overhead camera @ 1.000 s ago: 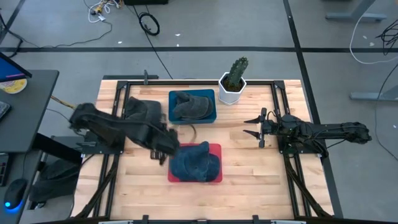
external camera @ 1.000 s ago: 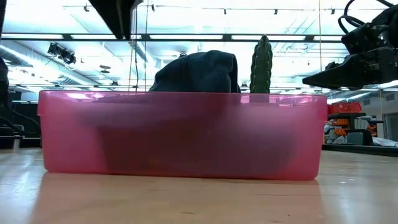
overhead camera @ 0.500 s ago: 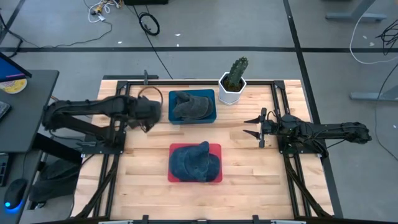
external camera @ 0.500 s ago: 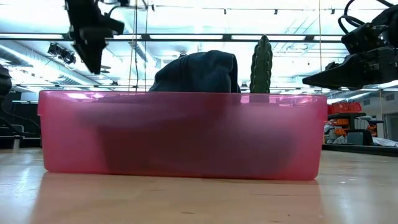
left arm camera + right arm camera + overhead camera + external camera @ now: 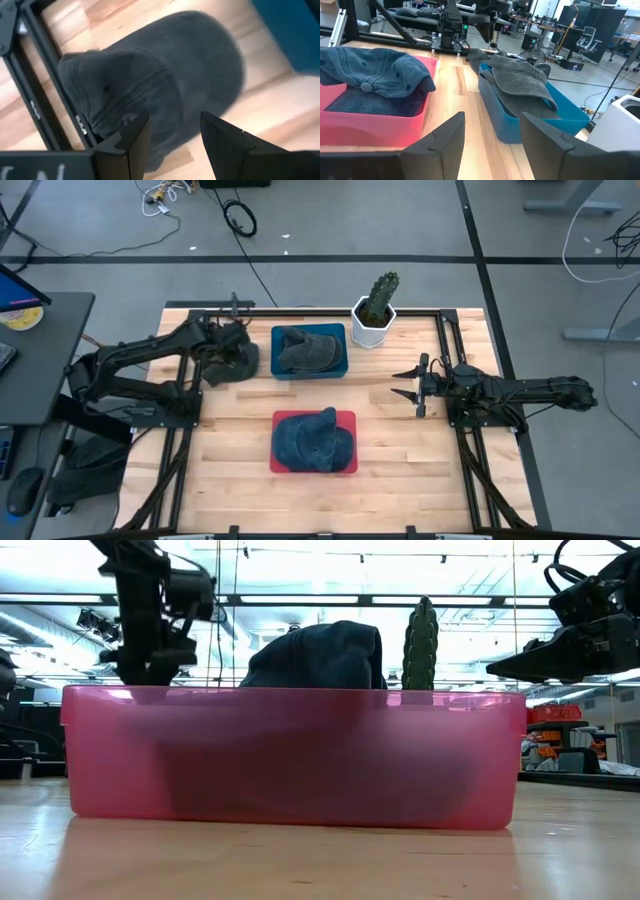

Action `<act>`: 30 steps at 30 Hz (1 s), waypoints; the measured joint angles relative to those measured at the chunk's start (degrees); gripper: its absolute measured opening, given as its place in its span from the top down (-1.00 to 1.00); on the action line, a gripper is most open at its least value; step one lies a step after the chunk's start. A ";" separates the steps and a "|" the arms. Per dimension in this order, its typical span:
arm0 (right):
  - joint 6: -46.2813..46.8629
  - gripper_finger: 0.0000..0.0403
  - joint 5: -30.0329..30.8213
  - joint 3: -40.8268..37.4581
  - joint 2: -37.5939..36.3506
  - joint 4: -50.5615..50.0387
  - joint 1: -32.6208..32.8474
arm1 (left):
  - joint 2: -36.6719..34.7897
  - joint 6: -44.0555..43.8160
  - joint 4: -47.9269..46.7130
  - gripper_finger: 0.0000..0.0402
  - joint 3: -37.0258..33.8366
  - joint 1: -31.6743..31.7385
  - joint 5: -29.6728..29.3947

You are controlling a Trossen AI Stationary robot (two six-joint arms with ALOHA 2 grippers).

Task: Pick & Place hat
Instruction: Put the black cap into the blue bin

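Observation:
A dark grey cap (image 5: pixel 243 366) lies flat on the table just left of the blue bin (image 5: pixel 342 366), and it fills the left wrist view (image 5: pixel 165 75). My left gripper (image 5: pixel 226 352) (image 5: pixel 171 134) hovers right above this cap, open, with a finger on each side of its edge. A grey cap (image 5: pixel 308 350) (image 5: pixel 520 75) sits in the blue bin. A blue denim cap (image 5: pixel 312 438) (image 5: pixel 375 70) sits in the red bin (image 5: pixel 348 420) (image 5: pixel 290 755). My right gripper (image 5: pixel 406 383) (image 5: pixel 492 125) waits, open, at the table's right.
A cactus in a white pot (image 5: pixel 375 310) (image 5: pixel 420 640) stands at the far edge, right of the blue bin. A black frame rail (image 5: pixel 40 95) runs beside the dark cap. Bare wood lies between the two bins and in front of the red one.
My left arm has swung away from the red bin toward the table's far left and now stands over the dark grey cap beside the blue bin, where it has come down lower. The caps and bins have stayed where they were.

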 joint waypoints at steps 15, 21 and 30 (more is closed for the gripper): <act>0.00 0.04 -0.01 0.00 0.01 0.09 -0.02 | 0.02 2.42 12.05 0.12 -7.67 8.71 5.50; 0.00 0.04 -0.01 0.00 0.01 0.07 -0.02 | 0.50 2.50 15.51 0.12 -11.70 11.03 5.71; 0.00 0.04 0.00 0.00 0.00 0.07 -0.01 | 0.44 3.95 19.12 0.12 -14.46 12.04 8.06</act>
